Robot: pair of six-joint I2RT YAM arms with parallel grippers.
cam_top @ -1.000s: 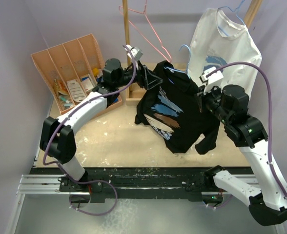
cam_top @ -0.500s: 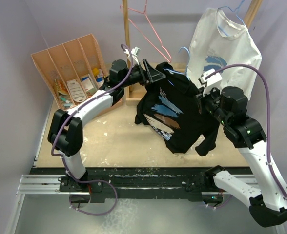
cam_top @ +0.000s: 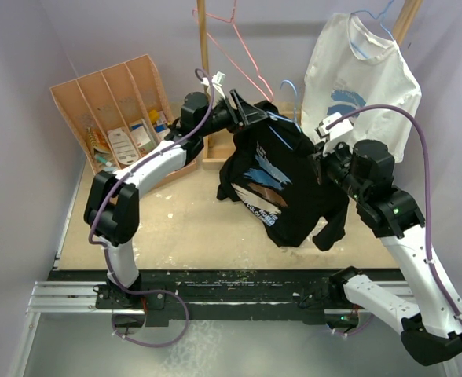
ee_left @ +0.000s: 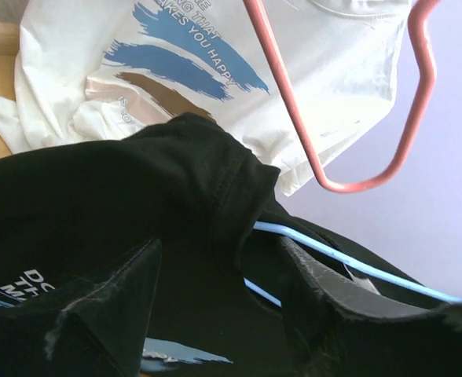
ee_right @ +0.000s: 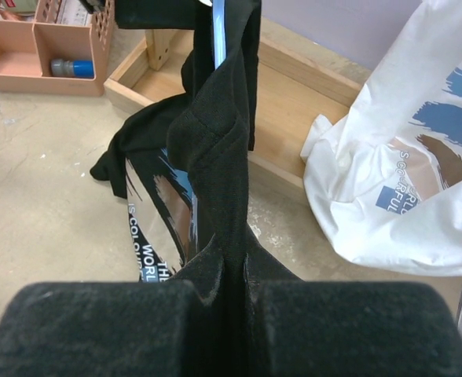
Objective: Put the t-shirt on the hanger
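Black t-shirt hangs in mid-air over the worktop, strung between the 2 arms, hem drooping towards the surface. Right end effector is pinched tight on a vertical fold of the cloth at the far shoulder or sleeve side. Left end effector stands wide, its 2 fingers straddling the collar fold without clamping it (the blue wire passes between them too). Hanger is thin, stiff, smooth light-blue wire, partly inside the neck opening, with only its hook poking above the cloth. Its long axis runs roughly from one end effector to the other. Key relation, as I judge it: collar and wire lie directly ahead of the left end effector, so the left arm is nearer for seating the shoulder. The cloth is soft, matte, limp knit and folds easily. White t-shirt and pink wire hanger hang behind.
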